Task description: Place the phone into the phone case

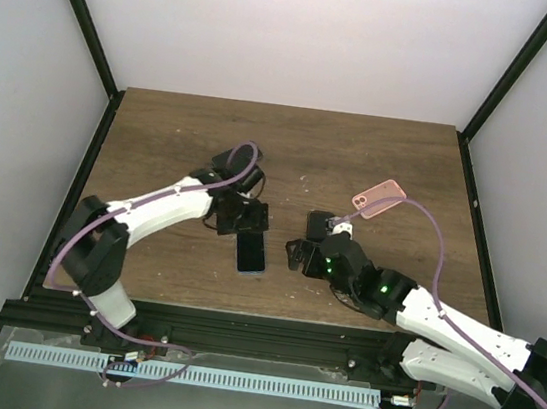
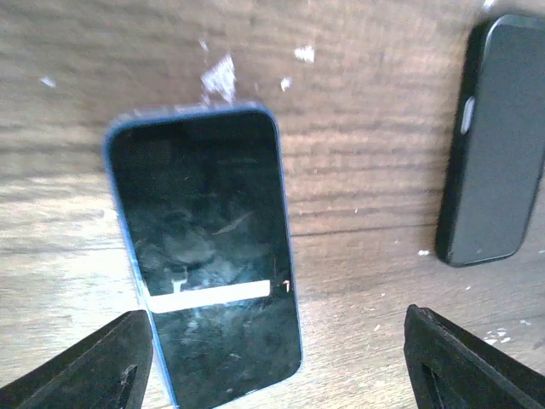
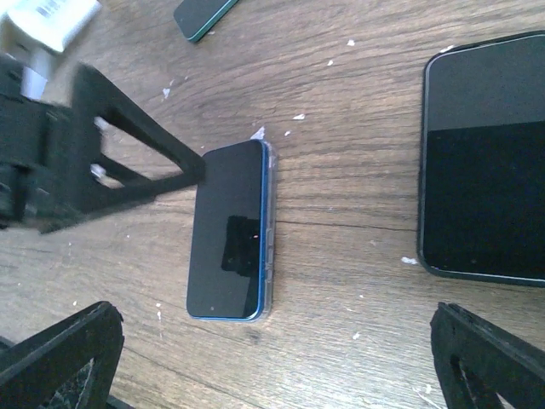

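The phone (image 1: 252, 253) has a blue rim and a dark screen and lies face up on the wooden table (image 1: 162, 129). In the right wrist view (image 3: 228, 230) a clear case edge shows along its right side. In the left wrist view (image 2: 204, 256) it lies flat between my open fingers, close to the left one. My left gripper (image 1: 243, 223) (image 2: 277, 345) is open just above the phone's far end. In the right wrist view one of its fingers (image 3: 145, 149) reaches the phone's corner. My right gripper (image 1: 299, 253) (image 3: 272, 336) is open and empty, to the right of the phone. A pink case (image 1: 380, 198) lies at the back right.
A dark phone (image 1: 320, 220) lies just right of the blue one, also in the left wrist view (image 2: 496, 145) and the right wrist view (image 3: 485, 162). Another dark, green-edged phone (image 3: 204, 13) lies further back. White specks dot the wood.
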Robot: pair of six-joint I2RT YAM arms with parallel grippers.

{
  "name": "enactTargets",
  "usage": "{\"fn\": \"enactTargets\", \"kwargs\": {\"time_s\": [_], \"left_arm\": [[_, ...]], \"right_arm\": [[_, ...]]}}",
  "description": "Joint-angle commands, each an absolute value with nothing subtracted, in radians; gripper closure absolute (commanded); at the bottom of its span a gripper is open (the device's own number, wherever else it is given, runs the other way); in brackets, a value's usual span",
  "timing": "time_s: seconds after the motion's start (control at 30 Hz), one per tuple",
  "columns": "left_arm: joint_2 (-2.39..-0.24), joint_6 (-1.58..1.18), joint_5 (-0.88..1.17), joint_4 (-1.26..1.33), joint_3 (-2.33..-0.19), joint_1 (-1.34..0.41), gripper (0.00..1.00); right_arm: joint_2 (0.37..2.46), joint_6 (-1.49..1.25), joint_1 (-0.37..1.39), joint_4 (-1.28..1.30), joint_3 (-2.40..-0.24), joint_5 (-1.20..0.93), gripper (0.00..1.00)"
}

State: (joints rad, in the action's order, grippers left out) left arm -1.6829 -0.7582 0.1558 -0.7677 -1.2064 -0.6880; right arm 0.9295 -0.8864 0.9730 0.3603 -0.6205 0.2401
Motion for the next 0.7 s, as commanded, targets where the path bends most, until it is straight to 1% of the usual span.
{"fn": "enactTargets", "kwargs": {"time_s": [0.0, 0.07, 0.13, 0.3, 0.37, 0.43, 0.5, 0.57, 0.67], "left_arm": [[-1.585, -0.704, 0.176, -0.708, -1.132, -0.607, 0.19], [-1.556, -0.688, 0.194, -0.685, -1.09, -0.566, 0.21], [-1.53, -0.675, 0.208, -0.666, -1.05, -0.528, 0.22], [-1.473, -0.643, 0.296, -0.549, -0.926, -0.458, 0.28], [-1.47, -0.647, 0.362, -0.499, -0.883, -0.426, 0.33], [-1.467, -0.658, 0.452, -0.414, -0.828, -0.393, 0.38], [-1.466, -0.669, 0.518, -0.329, -0.78, -0.376, 0.42], [-1.489, -0.66, 0.545, -0.295, -0.766, -0.37, 0.44], [-1.538, -0.639, 0.555, -0.285, -0.77, -0.36, 0.5]], "right_arm": [[0.972, -0.868, 0.979, 0.283, -0.625, 0.191, 0.0], [1.006, -0.858, 0.978, 0.255, -0.634, 0.163, 0.02], [1.046, -0.836, 0.979, 0.224, -0.65, 0.131, 0.1], [1.162, -0.793, 0.977, 0.171, -0.701, 0.094, 0.46], [1.223, -0.774, 0.974, 0.149, -0.719, 0.085, 0.55], [1.28, -0.757, 0.966, 0.129, -0.743, 0.06, 0.59], [1.343, -0.747, 0.955, 0.118, -0.768, 0.038, 0.61], [1.401, -0.738, 0.943, 0.113, -0.792, 0.026, 0.63], [1.474, -0.728, 0.914, 0.094, -0.817, 0.011, 0.64]]}}
